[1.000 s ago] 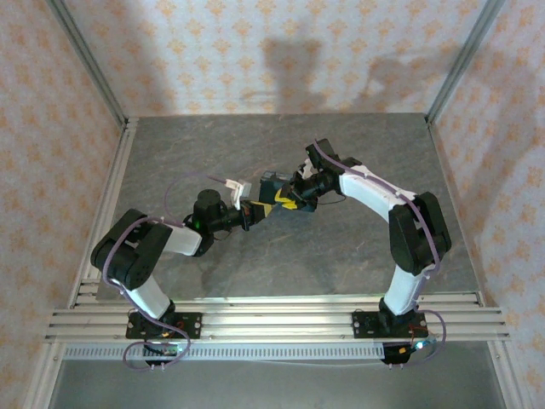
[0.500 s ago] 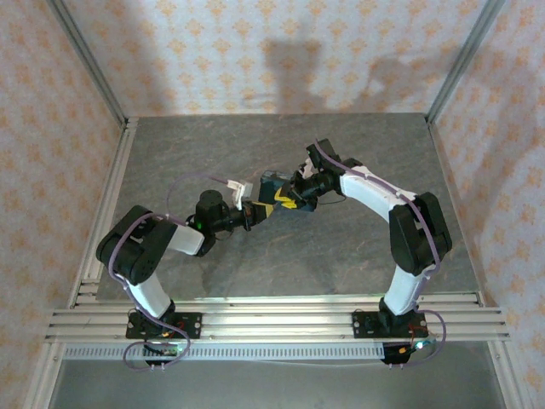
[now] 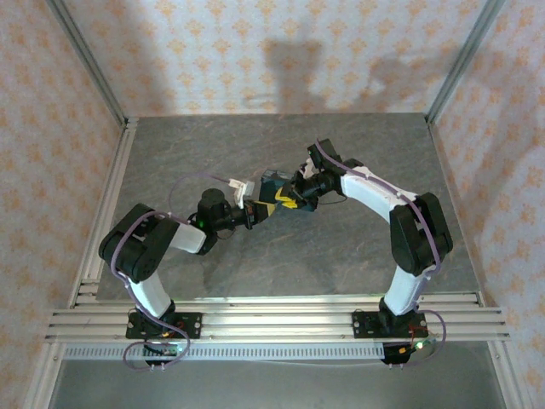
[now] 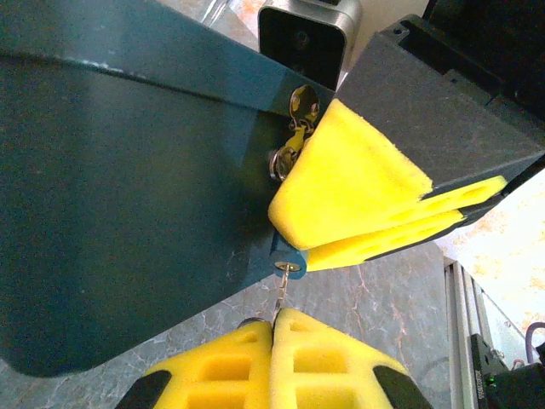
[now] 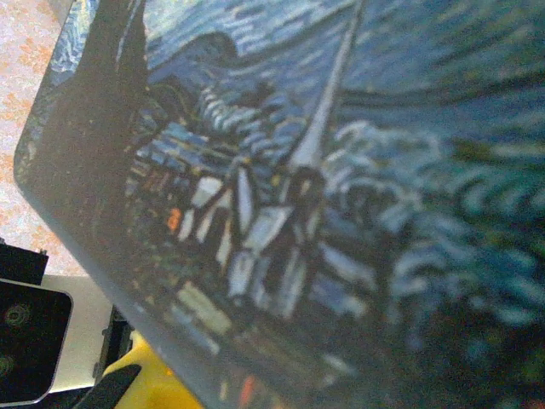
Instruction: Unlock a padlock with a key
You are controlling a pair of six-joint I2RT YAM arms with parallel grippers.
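Left gripper, jaws pressed together on the thin key, has edged nearer the blue padlock clamped by the right gripper, so the key's tip now touches the lock, apparently ready for insertion.

Key: tiny thin pale metal sliver. Shank upright in left wrist view, tip toward 12 o'clock. Lower end pinched between closed yellow pads of left gripper. Upper end meets small round metal face on padlock.
Padlock: small dark blue body, rounded corner visible, rest hidden. Sits at 12 o'clock of key, touching it. Insertion depth not discernible.
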